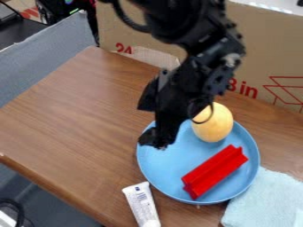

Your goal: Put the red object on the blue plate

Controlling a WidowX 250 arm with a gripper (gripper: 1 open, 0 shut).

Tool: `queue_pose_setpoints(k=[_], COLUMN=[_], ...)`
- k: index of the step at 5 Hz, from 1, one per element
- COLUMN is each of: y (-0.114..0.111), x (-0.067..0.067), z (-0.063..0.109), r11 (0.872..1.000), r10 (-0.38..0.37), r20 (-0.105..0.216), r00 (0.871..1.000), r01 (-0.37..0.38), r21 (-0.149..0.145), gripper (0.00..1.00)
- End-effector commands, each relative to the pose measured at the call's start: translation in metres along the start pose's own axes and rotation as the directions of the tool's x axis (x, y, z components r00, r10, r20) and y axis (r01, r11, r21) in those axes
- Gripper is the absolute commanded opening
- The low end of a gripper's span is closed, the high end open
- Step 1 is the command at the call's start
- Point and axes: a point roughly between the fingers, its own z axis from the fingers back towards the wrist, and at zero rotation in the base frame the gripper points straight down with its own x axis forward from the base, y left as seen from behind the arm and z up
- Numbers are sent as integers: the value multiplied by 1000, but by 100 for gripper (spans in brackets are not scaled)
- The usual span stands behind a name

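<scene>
The red object (215, 170) is a long red bar lying flat on the right half of the blue plate (164, 165), pointing diagonally from front left to back right. A round yellow-orange fruit (213, 122) rests on the plate's far edge. My black gripper (159, 138) hangs over the plate's left rim, to the left of the fruit and apart from the red bar. Its fingers look open and hold nothing. The dark arm hides part of the plate's back left rim.
A pale teal cloth (267, 209) lies at the front right, touching the plate's edge. A white tube (141, 206) sits at the table's front edge. A cardboard box (275, 55) stands behind. Brown table (71, 106) stretches to the left.
</scene>
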Motion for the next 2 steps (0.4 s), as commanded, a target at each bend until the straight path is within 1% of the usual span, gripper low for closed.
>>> queue_pose_setpoints(k=[1,2], y=[12,16], x=[-9,-8], z=[6,4], r11=[997,998], r10=[50,31], r20=[37,56], r00=[998,998], r01=[-52,-34], r21=[55,56], gripper=[100,100])
